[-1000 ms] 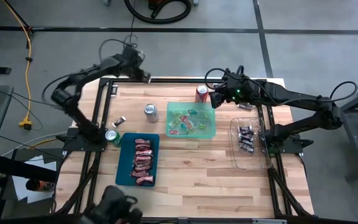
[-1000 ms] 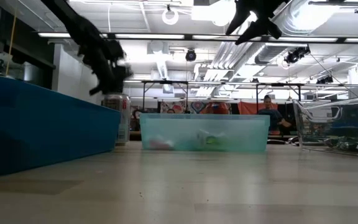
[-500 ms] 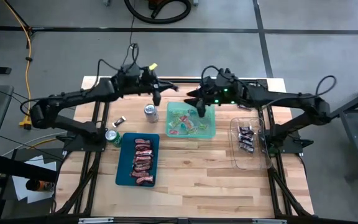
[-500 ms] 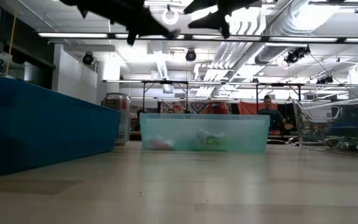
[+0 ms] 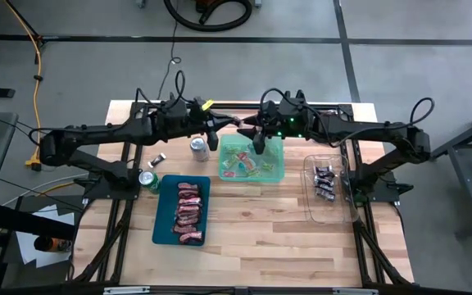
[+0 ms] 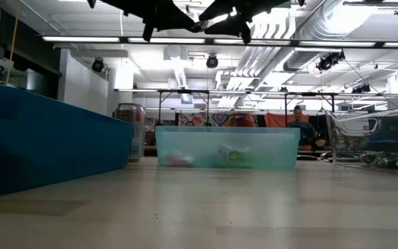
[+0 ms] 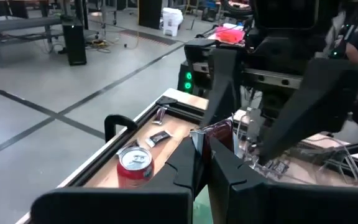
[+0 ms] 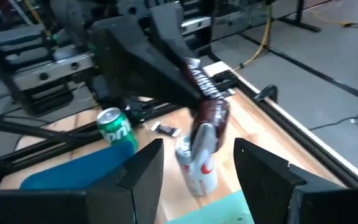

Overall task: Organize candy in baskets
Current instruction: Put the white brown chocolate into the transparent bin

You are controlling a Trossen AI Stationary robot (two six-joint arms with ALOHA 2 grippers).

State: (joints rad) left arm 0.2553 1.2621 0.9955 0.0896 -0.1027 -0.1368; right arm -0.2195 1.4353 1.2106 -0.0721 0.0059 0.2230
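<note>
Grey concrete floor runs all round a pale wooden plank counter (image 5: pixel 252 238) framed in black rails, with workshop tables and ceiling ducts showing beyond it. High over the back of the counter the two dark arms meet nose to nose. The left claw (image 5: pixel 234 123) is pinched tight on a dark maroon wrapped candy bar (image 8: pixel 209 99), which sticks out toward the right claw (image 5: pixel 255 136); that one stands with its fingers spread apart, either side of the bar's free end without closing on it. Just below them sits the translucent light green plastic basket (image 5: pixel 252 158), holding a scatter of bright mixed wrappers. To its left stands a silver soda can (image 5: pixel 199 147), and a red soda can (image 7: pixel 134 167) is at the back edge. Nearer the front left lies the opaque dark teal basket (image 5: pixel 182 211), lined with red and pink candies (image 5: pixel 188 211), with a green soda can (image 5: pixel 147 179) just beside its far left corner. Over on the right is the clear plastic basket (image 5: pixel 329 190) with dark wrapped mini bars (image 5: pixel 325 181) in it. Two small dark candies (image 5: pixel 157 159) lie loose on the wood near the left rail.
</note>
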